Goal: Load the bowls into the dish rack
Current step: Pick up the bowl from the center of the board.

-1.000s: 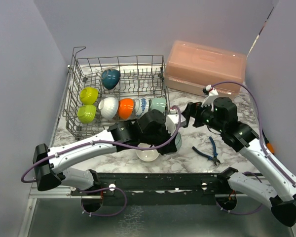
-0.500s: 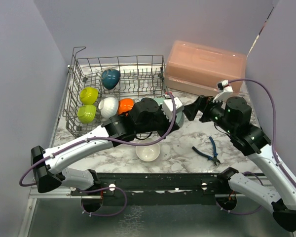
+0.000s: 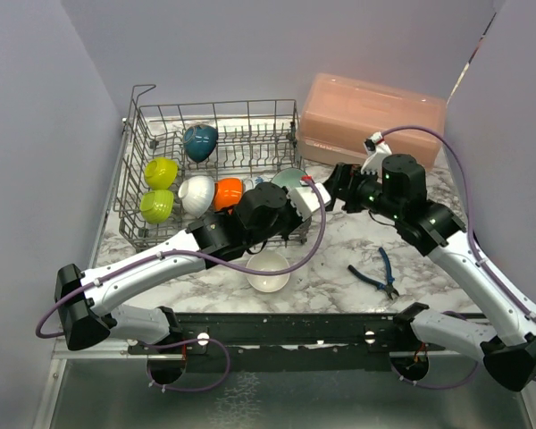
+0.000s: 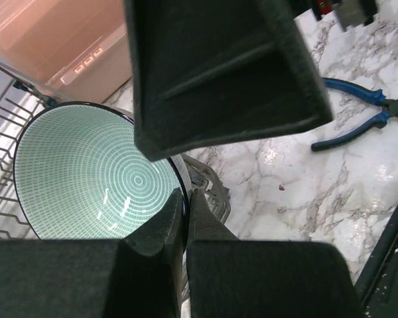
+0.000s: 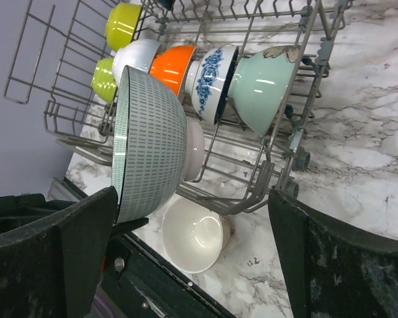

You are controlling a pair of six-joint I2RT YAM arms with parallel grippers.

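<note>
The dish rack (image 3: 143, 192) stands at the back left. Upright in it are a dark blue bowl (image 3: 200, 141), two lime bowls (image 3: 161, 172), a white bowl (image 3: 196, 194), an orange bowl (image 3: 228, 192), a blue-patterned bowl (image 5: 209, 79), a pale teal bowl (image 5: 262, 83) and a beige bowl (image 5: 194, 152). My left gripper (image 4: 186, 199) is shut on the rim of a teal ringed bowl (image 4: 99, 172), held on edge over the rack's near right corner. A cream bowl (image 3: 268, 270) sits on the table in front of the rack. My right gripper (image 3: 332, 186) hangs open and empty beside the rack's right end.
A pink lidded box (image 3: 371, 121) stands at the back right, close behind the right arm. Blue-handled pliers (image 3: 380, 273) lie on the marble table to the right of the cream bowl. Purple walls close in both sides.
The left arm has carried the teal ringed bowl from over the table back and up to the rack's right end. The right gripper has swung left toward the rack, still open.
</note>
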